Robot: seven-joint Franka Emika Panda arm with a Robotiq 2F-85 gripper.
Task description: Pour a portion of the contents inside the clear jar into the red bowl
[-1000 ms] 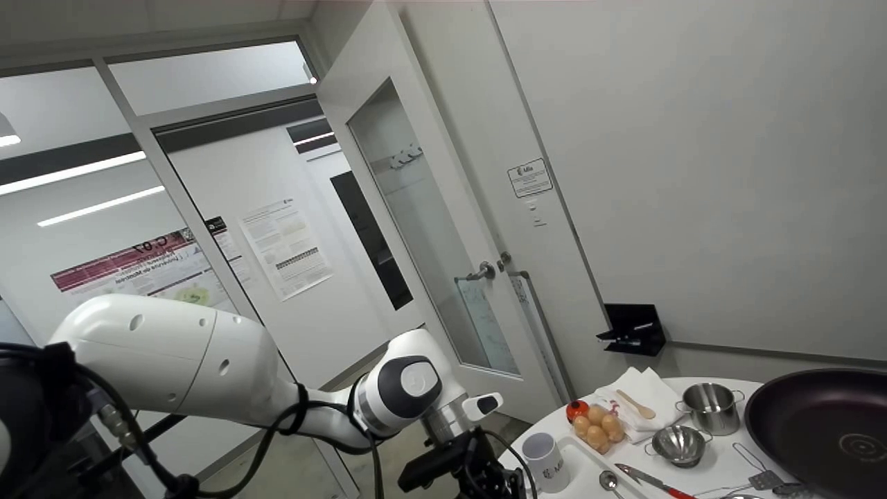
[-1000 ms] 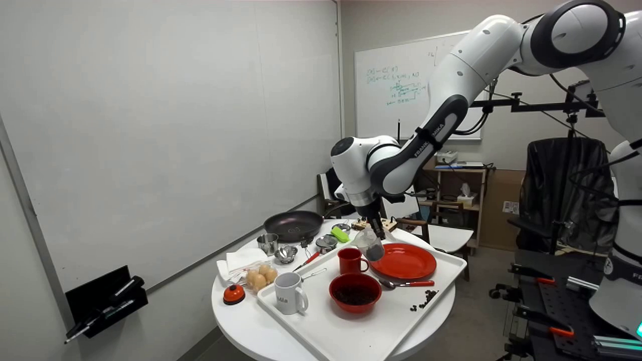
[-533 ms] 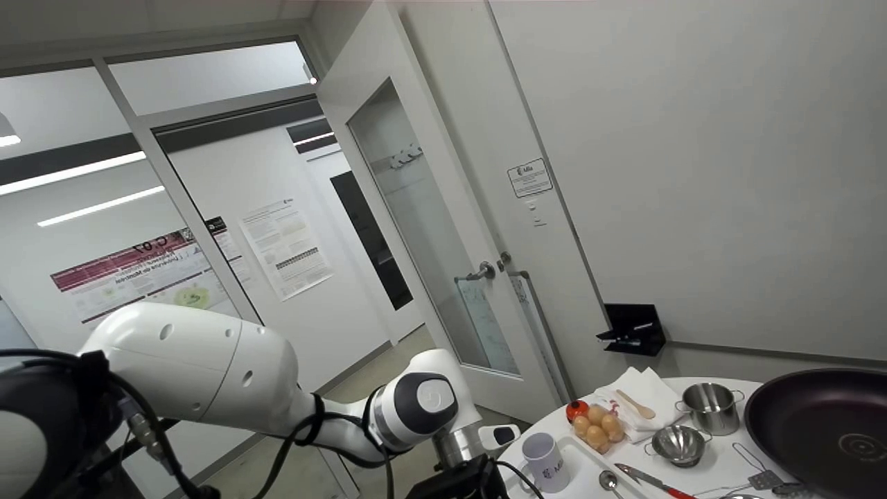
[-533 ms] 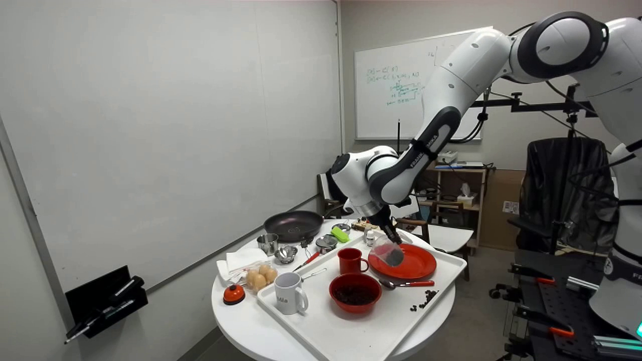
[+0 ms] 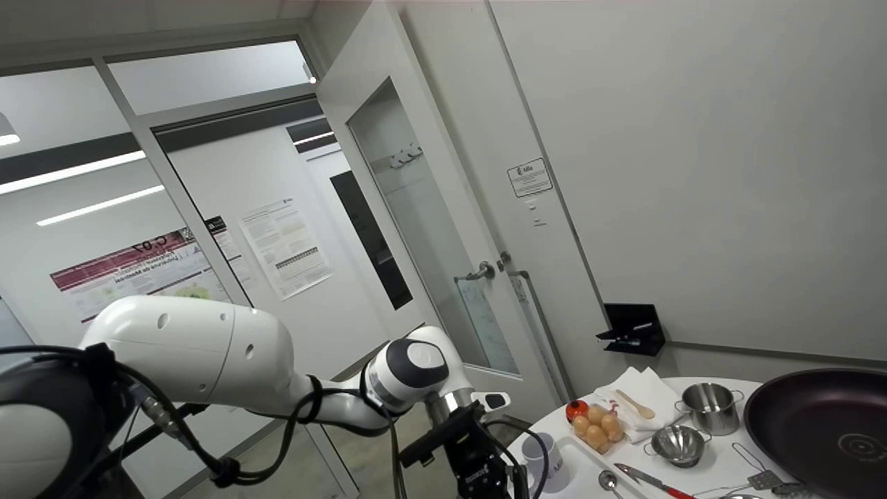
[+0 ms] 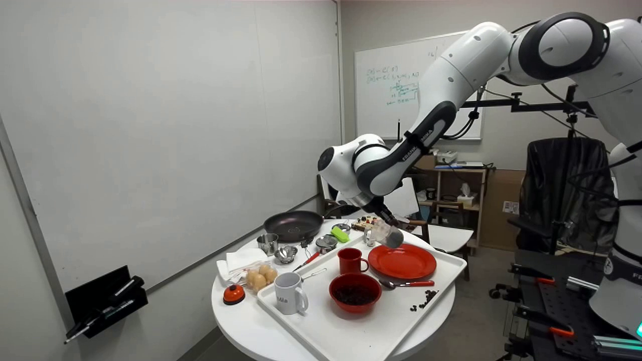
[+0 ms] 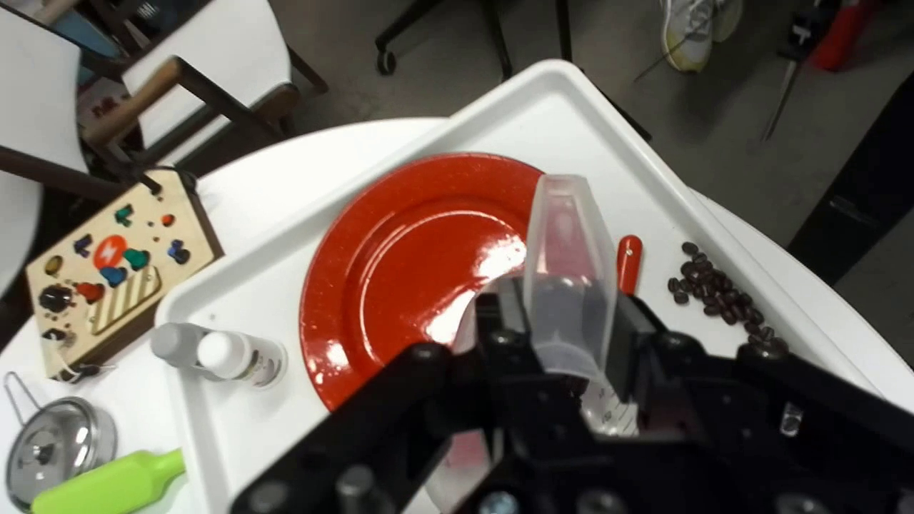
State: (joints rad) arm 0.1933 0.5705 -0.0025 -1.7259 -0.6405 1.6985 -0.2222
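Jar (image 6: 385, 233) held tilted, partly hidden behind fingers (image 7: 632, 350) in wrist view.

Robotics lab in an office-type room. Lab cues: white Franka arm (image 6: 466, 60), black bench (image 6: 551, 301) with orange-handled clamps (image 6: 560, 331), and a whiteboard (image 6: 388, 103) carrying handwritten lines, too small to read. Office cues: glazed door (image 5: 440, 229) with lever handle (image 5: 483, 271), posters (image 5: 285, 249), a small wall sign (image 5: 530, 178), marker holder (image 6: 95, 291). Kitchen look at one spot: frying pan (image 6: 293, 225), steel pot (image 6: 268, 244) and cooking gear on a round white table (image 6: 246, 321).
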